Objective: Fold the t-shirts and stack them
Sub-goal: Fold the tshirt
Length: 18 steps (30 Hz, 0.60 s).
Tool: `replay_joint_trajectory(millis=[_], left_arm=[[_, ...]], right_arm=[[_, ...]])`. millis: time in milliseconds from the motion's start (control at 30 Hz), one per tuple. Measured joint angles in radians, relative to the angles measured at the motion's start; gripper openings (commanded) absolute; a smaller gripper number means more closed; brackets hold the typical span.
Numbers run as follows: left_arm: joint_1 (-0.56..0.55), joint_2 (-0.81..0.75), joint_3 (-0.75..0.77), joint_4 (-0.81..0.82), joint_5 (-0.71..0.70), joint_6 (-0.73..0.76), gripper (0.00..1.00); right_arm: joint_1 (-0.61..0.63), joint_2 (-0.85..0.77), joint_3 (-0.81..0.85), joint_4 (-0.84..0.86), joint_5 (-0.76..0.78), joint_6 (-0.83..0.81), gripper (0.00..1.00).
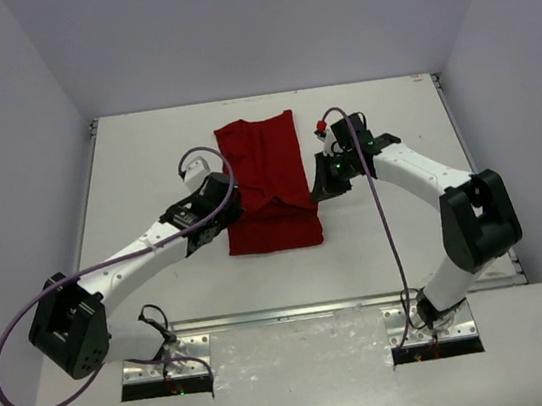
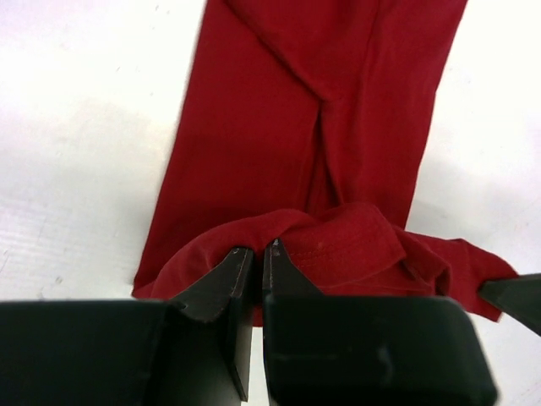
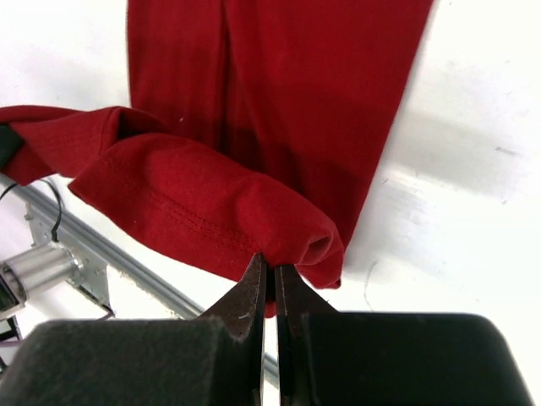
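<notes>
- Top view: the deep-red t-shirt [image 1: 264,164] lies mid-table [image 1: 144,160] as a long, narrow strip running away from the arm bases. Its near end is doubled into a wider band. The left gripper [image 1: 237,210] meets the cloth at its left edge and the right gripper [image 1: 321,188] at its right edge, both about halfway along.
- Left wrist view: the left gripper [image 2: 258,252] has its jaws closed to a sliver, pinching a rolled edge of the t-shirt [image 2: 279,127]. The cloth bunches up just beyond the tips, and the rest lies flat on the table [image 2: 76,127].
- Right wrist view: the right gripper [image 3: 270,266] has its jaws pressed together on a stitched hem of the t-shirt [image 3: 296,101]. The pinched fold forms a soft, raised loop.
- Assessment: the garment looks light, limp and wrinkle-prone, with no stiffness of its own. It will likely sag between the two holds. The hem corners are the best places to take hold, kept level and lightly taut. A pinch this thin may slip or catch only one layer.
</notes>
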Motion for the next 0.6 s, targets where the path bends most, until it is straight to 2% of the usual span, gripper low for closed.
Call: replay_joint_trajectory(millis=[233,600], left_arm=[[0.072,0.12,0.099,0.063,0.042,0.066,0.01],[0.151,0.227,0.109,0.129,0.099,0.106,0.02]], right_arm=[[-0.019,0.152,0.125,-0.024,0.003,-0.03,0.01],[-0.028,0.303,0.269,-0.044,-0.002,-0.051,0.01]])
